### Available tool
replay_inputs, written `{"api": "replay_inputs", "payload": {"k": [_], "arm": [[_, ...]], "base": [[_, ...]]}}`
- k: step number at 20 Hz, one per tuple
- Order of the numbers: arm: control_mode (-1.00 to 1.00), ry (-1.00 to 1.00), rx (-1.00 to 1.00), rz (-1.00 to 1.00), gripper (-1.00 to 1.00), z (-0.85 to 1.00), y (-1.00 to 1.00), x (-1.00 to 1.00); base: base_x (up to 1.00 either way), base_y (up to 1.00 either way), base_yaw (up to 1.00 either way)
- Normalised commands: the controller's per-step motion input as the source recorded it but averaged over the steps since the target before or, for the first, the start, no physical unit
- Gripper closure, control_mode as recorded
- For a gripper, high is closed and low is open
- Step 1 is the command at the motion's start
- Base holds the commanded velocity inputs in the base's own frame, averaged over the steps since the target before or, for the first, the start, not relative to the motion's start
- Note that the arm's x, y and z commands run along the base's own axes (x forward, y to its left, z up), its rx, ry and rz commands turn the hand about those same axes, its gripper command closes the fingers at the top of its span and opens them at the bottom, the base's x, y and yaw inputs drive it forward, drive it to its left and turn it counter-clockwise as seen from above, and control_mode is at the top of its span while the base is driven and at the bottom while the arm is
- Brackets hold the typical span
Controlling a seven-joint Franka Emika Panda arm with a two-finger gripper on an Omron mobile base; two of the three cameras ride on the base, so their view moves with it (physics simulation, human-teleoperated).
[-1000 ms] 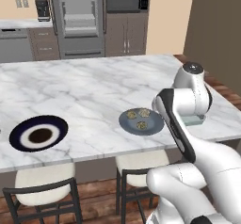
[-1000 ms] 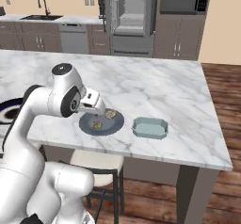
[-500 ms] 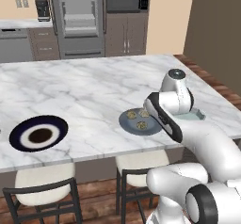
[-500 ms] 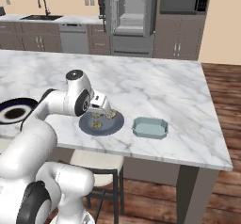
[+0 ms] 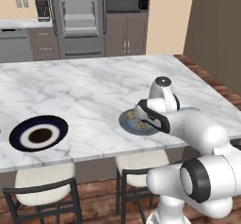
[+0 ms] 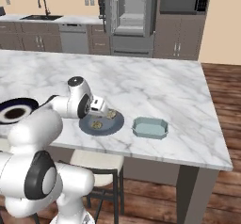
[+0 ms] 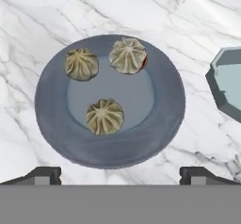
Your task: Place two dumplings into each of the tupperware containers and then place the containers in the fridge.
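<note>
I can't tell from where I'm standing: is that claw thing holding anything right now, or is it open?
Gripper: open and empty, hovering above the grey-blue plate with three dumplings.

**Open table all round the plate**

Three dumplings sit apart on the grey plate — gaps between them. The teal tray lies near the plate's side, not touching. Bare marble table stretches beyond — the navy-rimmed plate is well apart.
</note>
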Motion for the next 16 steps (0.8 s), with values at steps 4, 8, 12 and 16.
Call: {"api": "replay_inputs", "payload": {"k": [4,8,12,16], "arm": [[-1.0,0.02,0.0,0.0,-1.0,-0.31,0.12,0.27],[-1.0,0.0,0.02,0.0,-1.0,-0.27,0.01,0.35],[-1.0,0.0,0.03,0.0,-1.0,-0.39,0.0,0.23],[-1.0,0.01,0.01,0.0,-1.0,-0.36,0.0,0.0]], "base": [[0.0,0.0,0.0],[0.0,0.0,0.0],[0.0,0.0,0.0],[0.0,0.0,0.0]]}}
